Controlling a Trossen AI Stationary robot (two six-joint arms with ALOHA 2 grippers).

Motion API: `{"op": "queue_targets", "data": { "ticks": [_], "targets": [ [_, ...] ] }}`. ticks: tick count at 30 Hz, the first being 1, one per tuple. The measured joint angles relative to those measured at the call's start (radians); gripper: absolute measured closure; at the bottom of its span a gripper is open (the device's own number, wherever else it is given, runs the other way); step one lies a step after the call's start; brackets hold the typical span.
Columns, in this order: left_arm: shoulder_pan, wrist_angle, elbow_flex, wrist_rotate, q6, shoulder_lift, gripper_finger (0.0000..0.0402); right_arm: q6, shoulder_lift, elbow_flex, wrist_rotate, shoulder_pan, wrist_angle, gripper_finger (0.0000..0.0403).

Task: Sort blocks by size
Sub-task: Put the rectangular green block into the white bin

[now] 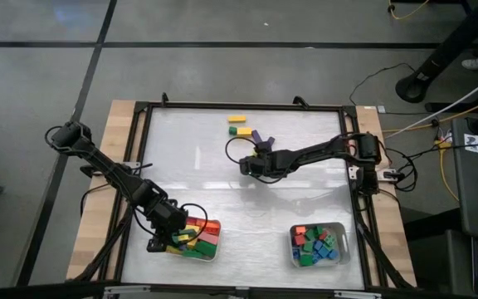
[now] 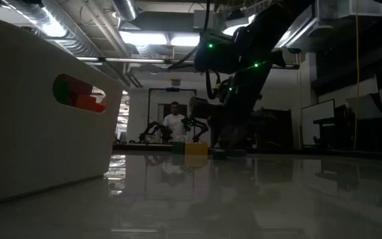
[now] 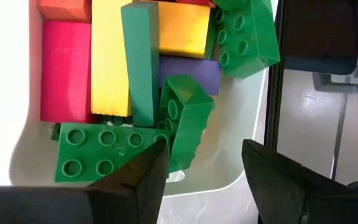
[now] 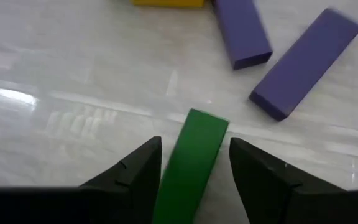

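Observation:
My right gripper stands open at the table's middle. Its fingers are on either side of a long green block that lies on the table along them; a sliver of table shows on each side. Two purple blocks and yellow and green blocks lie just beyond. My left gripper hangs open over the near corner of the left tray. That tray holds long blocks in pink, yellow, green, purple and orange. One green block leans tilted against the others.
A second tray at the near right holds several short blocks in mixed colours. A black frame borders the table. In the low view the left tray's wall fills the left, and a person stands far behind.

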State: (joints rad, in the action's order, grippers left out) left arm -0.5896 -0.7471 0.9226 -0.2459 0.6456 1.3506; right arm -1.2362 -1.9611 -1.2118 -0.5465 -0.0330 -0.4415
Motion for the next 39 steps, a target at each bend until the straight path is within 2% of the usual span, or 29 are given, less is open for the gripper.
{"op": "queue_targets", "data": {
  "ticks": [4,16,19,24,27,30,33,39],
  "targets": [
    [0.0,0.0,0.0,0.0,0.0,0.0,0.0208,-0.001,-0.014,-0.001,0.019,0.001,0.042,0.0214],
    [0.0,0.0,0.001,0.01,0.001,0.0,0.0208,-0.013,-0.063,-0.004,0.016,0.003,0.023,0.0219],
    [0.0,-0.001,0.001,0.02,0.001,0.0,0.0208,-0.007,-0.078,-0.005,0.018,0.004,0.018,0.0241],
    [0.0,0.0,0.001,0.029,-0.027,0.0,0.0208,0.074,-0.073,-0.002,-0.021,0.029,0.024,0.0302],
    [-0.001,0.001,0.001,0.079,-0.06,0.0,0.0208,0.171,-0.066,0.0,-0.016,0.039,0.055,0.0303],
    [-0.001,0.005,0.001,0.166,-0.063,0.0,0.0208,0.256,-0.057,0.002,0.045,0.045,0.121,0.0303],
    [0.002,0.004,0.001,0.266,-0.081,0.0,0.0208,0.349,-0.048,0.001,0.17,0.048,0.252,0.0301],
    [0.029,0.001,0.001,0.351,-0.086,-0.001,0.0208,0.509,-0.046,0.001,0.534,0.048,0.585,0.0288]
  ]
}}
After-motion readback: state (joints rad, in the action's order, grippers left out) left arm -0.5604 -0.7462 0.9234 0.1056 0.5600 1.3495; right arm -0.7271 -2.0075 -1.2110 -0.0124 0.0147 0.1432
